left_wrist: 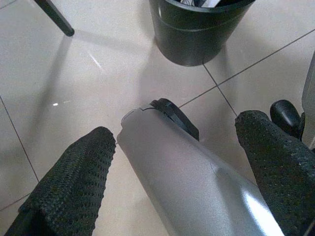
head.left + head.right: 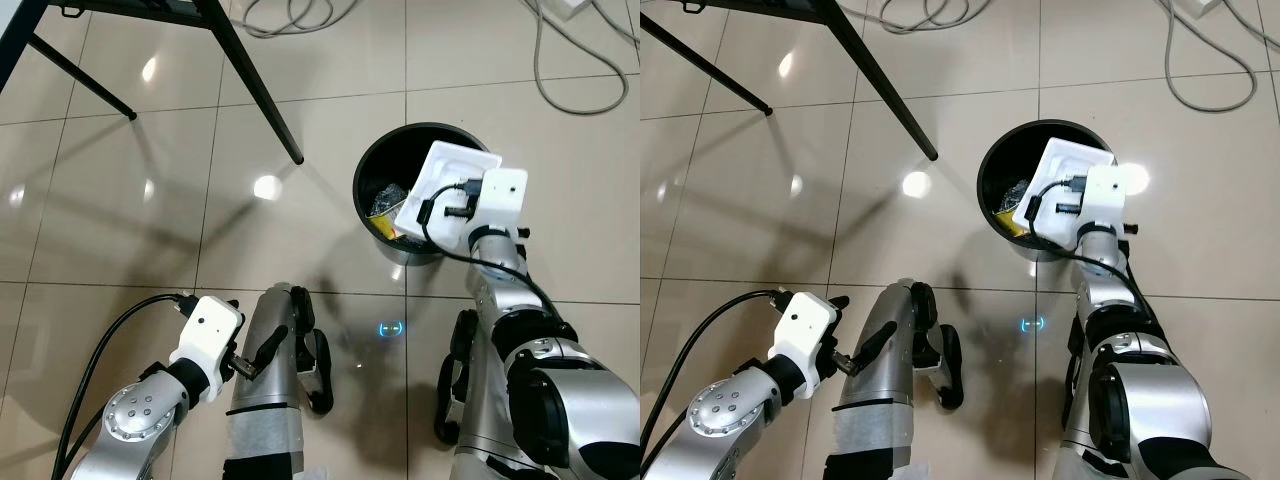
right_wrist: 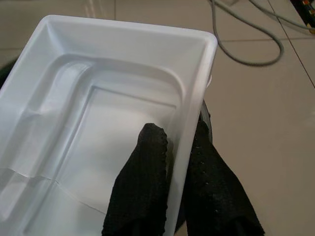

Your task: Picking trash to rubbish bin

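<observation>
Lower left of head views: left hand (image 2: 250, 362) idle, low beside robot's own leg (image 2: 268, 400), fingers spread wide, nothing between them. Left wrist view: two black fingers (image 1: 69, 184) far apart w/ silver leg between, not gripped.

Upper left: black legs of a desk or stand (image 2: 255, 85) on tiled floor (image 2: 130, 220); top itself not readable.

Centre-right: black rubbish bin (image 2: 372, 170) on floor, already holding yellowish and crinkly clear scraps (image 2: 382, 212). White plastic tray (image 2: 440, 180) tilted over bin mouth, one end down inside, other end above far rim.

Right hand (image 3: 179, 147) closed narrow on tray's side wall, one finger inside, one outside, near a corner.

Handling, judged: thin moulded plastic, v. light, smooth and prob. slippery, flexes easily; crease or crack line across floor of tray in right wrist view suggests brittle under squeeze. Rim/side wall = stiffest part, so edge pinch is the sensible hold; flat bottom offers nothing to grab. Needs only light pressure. Being wide vs bin mouth, may hang on rim unless tipped end-first.

View differences: head views give tray-vs-bin position and bin contents, but grip hidden behind wrist camera housing (image 2: 500, 195). Right wrist view gives exact pinch on wall, moulded recess, crease, plus grey cable (image 3: 246, 49) on floor beyond. Left wrist view gives bin's outer side (image 1: 197, 34).
</observation>
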`<state>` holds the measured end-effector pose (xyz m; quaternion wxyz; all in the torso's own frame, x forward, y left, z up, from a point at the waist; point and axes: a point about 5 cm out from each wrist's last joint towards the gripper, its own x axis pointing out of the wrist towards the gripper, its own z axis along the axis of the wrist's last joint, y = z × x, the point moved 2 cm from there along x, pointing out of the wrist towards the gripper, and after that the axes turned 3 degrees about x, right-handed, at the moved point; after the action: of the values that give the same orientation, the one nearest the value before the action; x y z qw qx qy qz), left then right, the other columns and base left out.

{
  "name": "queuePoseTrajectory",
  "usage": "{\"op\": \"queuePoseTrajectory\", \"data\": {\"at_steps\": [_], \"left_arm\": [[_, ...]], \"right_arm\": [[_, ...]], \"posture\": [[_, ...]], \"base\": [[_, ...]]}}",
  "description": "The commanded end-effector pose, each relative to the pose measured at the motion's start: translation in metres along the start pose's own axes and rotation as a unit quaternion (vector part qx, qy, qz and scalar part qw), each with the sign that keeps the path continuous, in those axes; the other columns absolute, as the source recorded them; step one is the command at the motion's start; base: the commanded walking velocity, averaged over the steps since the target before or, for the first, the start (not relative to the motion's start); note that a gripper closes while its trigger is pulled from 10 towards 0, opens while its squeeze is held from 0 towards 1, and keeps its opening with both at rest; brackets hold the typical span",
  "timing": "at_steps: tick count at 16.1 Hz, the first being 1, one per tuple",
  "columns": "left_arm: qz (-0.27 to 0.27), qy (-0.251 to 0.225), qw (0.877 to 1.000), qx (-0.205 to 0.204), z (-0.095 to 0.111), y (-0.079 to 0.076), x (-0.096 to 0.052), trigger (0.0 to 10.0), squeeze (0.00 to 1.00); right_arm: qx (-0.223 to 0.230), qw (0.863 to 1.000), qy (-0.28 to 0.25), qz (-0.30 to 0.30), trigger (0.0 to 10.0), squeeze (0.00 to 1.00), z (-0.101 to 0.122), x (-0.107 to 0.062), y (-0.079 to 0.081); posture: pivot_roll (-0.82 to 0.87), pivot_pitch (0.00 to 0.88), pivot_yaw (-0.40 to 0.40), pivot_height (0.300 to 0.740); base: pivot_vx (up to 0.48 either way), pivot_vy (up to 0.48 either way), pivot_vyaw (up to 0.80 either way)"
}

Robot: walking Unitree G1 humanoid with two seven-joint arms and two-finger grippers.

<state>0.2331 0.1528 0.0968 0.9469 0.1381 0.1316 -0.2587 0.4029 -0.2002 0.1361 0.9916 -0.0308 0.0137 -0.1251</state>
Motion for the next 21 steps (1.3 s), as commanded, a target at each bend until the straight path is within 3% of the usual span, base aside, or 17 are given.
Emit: {"op": "queuePoseTrajectory", "data": {"at_steps": [1,2,3,17,19,20,21], "left_arm": [[0.000,0.025,1.000,-0.007,-0.011,-0.001,-0.006,10.0,0.00],[-0.001,0.026,1.000,-0.008,-0.011,-0.001,-0.006,10.0,0.00],[-0.002,0.027,1.000,-0.008,-0.012,-0.002,-0.007,10.0,0.00],[-0.007,0.035,0.999,-0.004,-0.014,0.000,-0.007,10.0,0.00],[-0.008,0.035,0.999,-0.004,-0.014,-0.001,-0.006,10.0,0.00],[-0.010,0.034,0.999,-0.004,-0.014,-0.001,-0.005,10.0,0.00],[-0.010,0.034,0.999,-0.005,-0.014,-0.001,-0.005,10.0,0.00]], "right_arm": [[-0.011,1.000,0.018,0.005,10.0,0.00,-0.015,-0.006,0.005],[-0.009,1.000,0.019,0.000,10.0,0.31,-0.017,-0.007,0.003],[-0.007,1.000,0.020,-0.002,10.0,1.00,-0.018,-0.007,0.001],[-0.003,1.000,0.015,-0.015,10.0,1.00,-0.016,-0.006,-0.004],[-0.003,1.000,0.014,-0.015,10.0,0.80,-0.016,-0.006,-0.005],[-0.005,1.000,0.013,-0.015,10.0,0.25,-0.015,-0.005,-0.006],[-0.005,1.000,0.013,-0.015,10.0,0.25,-0.015,-0.005,-0.006]], "posture": [[0.28,0.558,0.244,0.562],[0.28,0.558,0.249,0.562],[0.28,0.558,0.252,0.562],[0.28,0.554,0.265,0.562],[0.28,0.552,0.265,0.562],[0.27,0.549,0.265,0.562],[0.27,0.547,0.265,0.562]], "base": [[0.000,0.000,0.00],[0.000,0.000,0.00],[0.000,0.000,0.00],[0.000,0.000,0.00],[0.000,0.000,0.00],[0.000,0.000,0.00],[0.000,0.000,0.00]]}}
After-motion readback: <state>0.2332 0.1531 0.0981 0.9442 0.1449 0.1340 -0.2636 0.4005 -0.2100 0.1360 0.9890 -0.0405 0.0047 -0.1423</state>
